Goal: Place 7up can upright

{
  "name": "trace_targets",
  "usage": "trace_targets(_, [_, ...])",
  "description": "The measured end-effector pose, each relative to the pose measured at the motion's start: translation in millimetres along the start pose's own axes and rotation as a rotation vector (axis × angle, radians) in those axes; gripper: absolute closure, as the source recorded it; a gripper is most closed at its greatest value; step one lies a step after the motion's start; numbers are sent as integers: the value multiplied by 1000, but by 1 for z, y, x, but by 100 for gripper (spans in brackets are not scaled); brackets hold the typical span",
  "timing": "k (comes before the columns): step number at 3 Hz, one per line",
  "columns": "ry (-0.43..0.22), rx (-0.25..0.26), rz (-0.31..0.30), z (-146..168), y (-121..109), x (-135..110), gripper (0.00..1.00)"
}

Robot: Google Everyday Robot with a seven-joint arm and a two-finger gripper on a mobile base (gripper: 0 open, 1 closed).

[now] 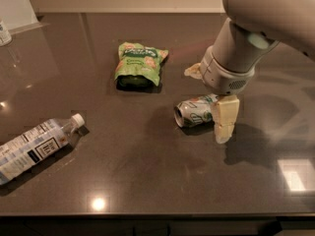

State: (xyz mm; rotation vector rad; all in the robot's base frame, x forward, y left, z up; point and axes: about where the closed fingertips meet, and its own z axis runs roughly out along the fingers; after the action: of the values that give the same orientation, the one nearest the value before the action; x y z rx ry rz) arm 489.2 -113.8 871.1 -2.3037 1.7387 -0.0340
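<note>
The 7up can [193, 113] lies on its side on the dark countertop [147, 171], silver top facing left. My gripper [207, 105] hangs over the can's right end, open. One cream finger [224, 119] stands in front of the can's right end, covering it. The other fingertip [192, 72] shows behind the can, near the wrist. The can's right end sits between the two fingers. I cannot tell whether either finger touches it.
A green snack bag [139, 64] lies behind and left of the can. A clear plastic water bottle [35, 146] lies on its side at the front left. The counter's front edge [147, 215] runs along the bottom. A small container [4, 32] stands at the far left.
</note>
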Motion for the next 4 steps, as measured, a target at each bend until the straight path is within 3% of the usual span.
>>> trace_targets(2, [25, -78, -72, 26, -2, -11, 0])
trace_targets(4, [65, -129, -69, 34, -5, -12, 42])
